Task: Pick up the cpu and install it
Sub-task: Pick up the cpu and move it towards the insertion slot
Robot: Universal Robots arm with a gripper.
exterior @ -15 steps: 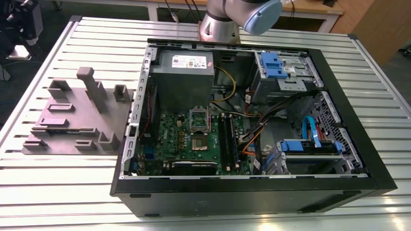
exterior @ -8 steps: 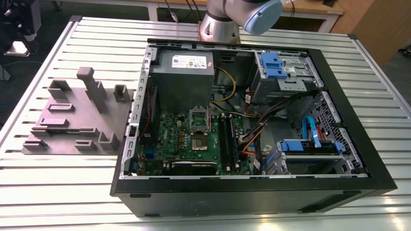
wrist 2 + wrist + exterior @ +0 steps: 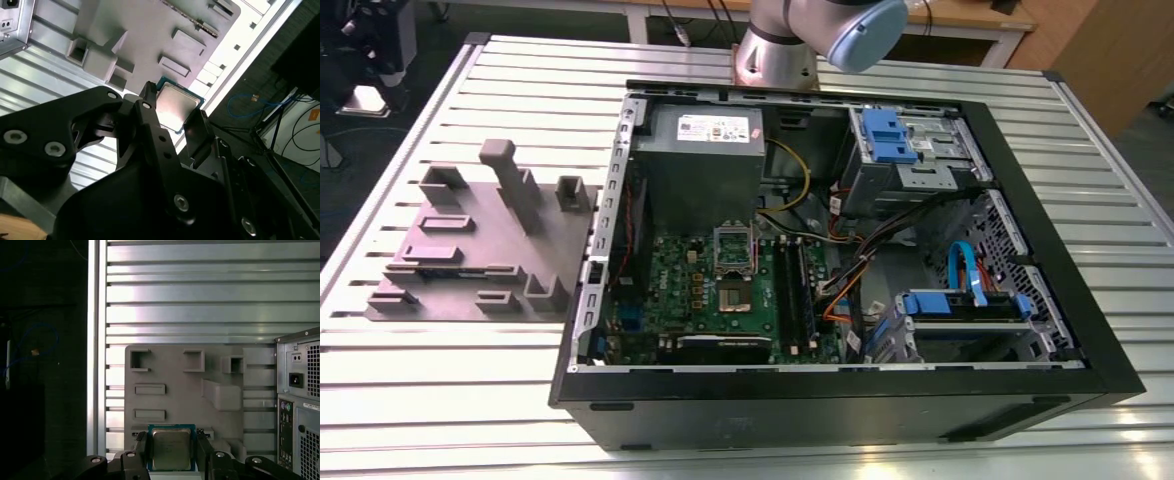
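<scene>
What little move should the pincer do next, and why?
Probably carry the cpu across toward the case. In both wrist views the pincer has a finger against each side of the chip, which seems to hang above the grey tray. In the exterior view the board's socket looks unfilled.

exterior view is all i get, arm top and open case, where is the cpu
observer: The cpu sits between the jaws in both wrist views, one jaw on each opposite edge.
operator: held or lying on something
observer: It looks held, hanging well above the grey tray.
operator: which face is out
observer: Its shiny metal top faces the wrist cameras.
</scene>
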